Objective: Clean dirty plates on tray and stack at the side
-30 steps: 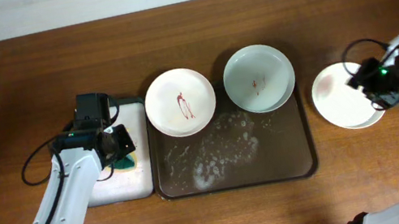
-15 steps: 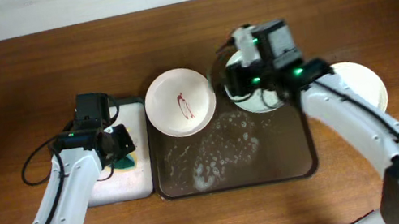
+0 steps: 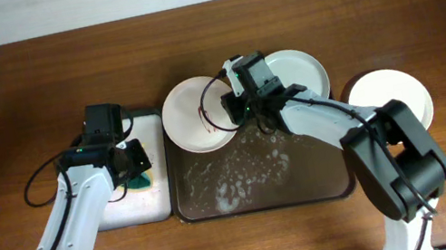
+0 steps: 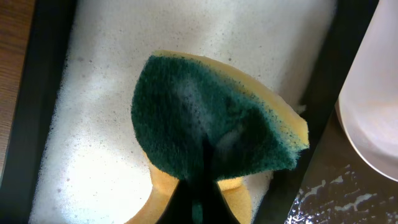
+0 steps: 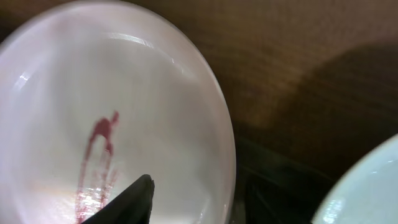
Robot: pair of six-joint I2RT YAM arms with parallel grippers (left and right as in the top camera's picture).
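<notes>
**Right hand at the smeared plate**

The right hand (image 3: 237,109) is at the 3 o'clock rim of the red-smeared plate (image 3: 194,116), which sits at 11 o'clock on the tray (image 3: 307,182). This hand is partly open; whether it is closing cannot be told. The greenish plate (image 3: 303,69) sits at 1 o'clock on the tray. A third plate (image 3: 393,99) rests on the counter (image 3: 14,88) at the tray's 3 o'clock. The left hand (image 3: 133,164) clenches a sponge (image 4: 211,124) over the foamy small tray (image 3: 133,213).

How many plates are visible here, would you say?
3: a red-smeared plate and a second plate on the tray, a third plate on the table; others may lie beneath.
</notes>
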